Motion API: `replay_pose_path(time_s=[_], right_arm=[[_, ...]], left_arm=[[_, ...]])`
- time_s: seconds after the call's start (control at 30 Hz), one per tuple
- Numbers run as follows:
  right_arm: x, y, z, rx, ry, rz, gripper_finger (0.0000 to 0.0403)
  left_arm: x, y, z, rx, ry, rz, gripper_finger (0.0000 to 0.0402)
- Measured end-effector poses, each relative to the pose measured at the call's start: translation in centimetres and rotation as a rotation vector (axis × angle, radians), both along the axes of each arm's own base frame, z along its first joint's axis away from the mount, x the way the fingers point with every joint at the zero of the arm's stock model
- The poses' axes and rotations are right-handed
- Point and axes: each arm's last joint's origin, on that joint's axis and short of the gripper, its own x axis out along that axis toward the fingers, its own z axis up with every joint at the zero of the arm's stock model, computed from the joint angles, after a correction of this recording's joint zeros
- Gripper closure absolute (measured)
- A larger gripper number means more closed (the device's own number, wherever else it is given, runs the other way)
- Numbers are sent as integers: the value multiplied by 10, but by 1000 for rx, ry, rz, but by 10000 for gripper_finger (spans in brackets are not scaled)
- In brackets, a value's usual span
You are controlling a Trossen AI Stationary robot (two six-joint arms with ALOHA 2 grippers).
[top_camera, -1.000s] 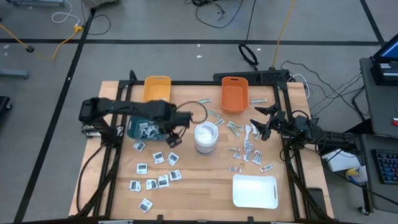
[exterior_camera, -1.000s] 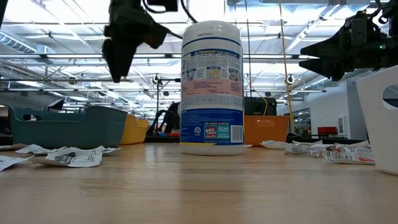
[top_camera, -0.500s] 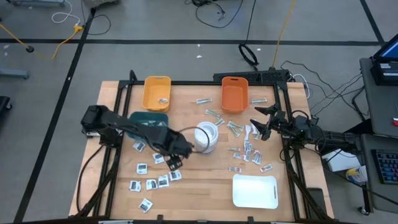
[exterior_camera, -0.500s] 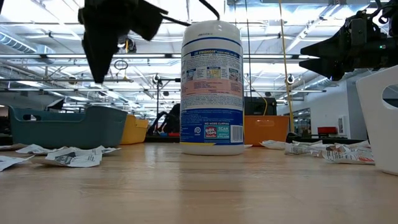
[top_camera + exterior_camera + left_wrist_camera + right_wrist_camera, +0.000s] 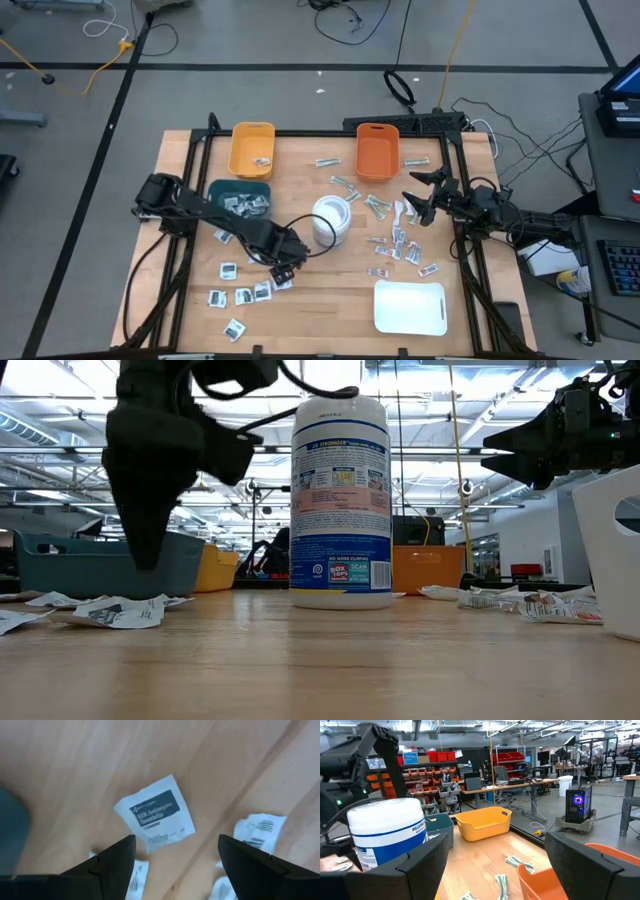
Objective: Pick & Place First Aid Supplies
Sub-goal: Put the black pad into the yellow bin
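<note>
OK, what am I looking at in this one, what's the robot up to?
It is sorting first aid packets off a wooden table. The left claw hangs open and empty over a white packet with a dark centre, among others lying loose on the table's left side. Some packets already lie in the teal bin. The right claw waits open above the table's right side, near the orange bin. A wipes canister stands mid-table.

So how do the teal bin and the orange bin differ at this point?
The teal bin holds a heap of white packets; the orange bin looks empty. The teal bin sits on the left arm's side, partly under that arm, while the orange bin stands clear at the table's far edge, nearer the right arm. Both are small open-topped rectangular bins resting on the wooden table.
</note>
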Motion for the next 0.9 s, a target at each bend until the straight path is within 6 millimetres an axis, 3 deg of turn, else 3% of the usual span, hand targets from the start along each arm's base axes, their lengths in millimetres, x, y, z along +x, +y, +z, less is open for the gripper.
replay_pose_path(time_s=[0.4,0.9], right_arm=[[0,0,0,0,0,0,79],[0,0,0,0,0,0,80]], left_arm=[[-14,5,-31,29,-8,-48,148],[-16,8,-30,14,9,-118,383]])
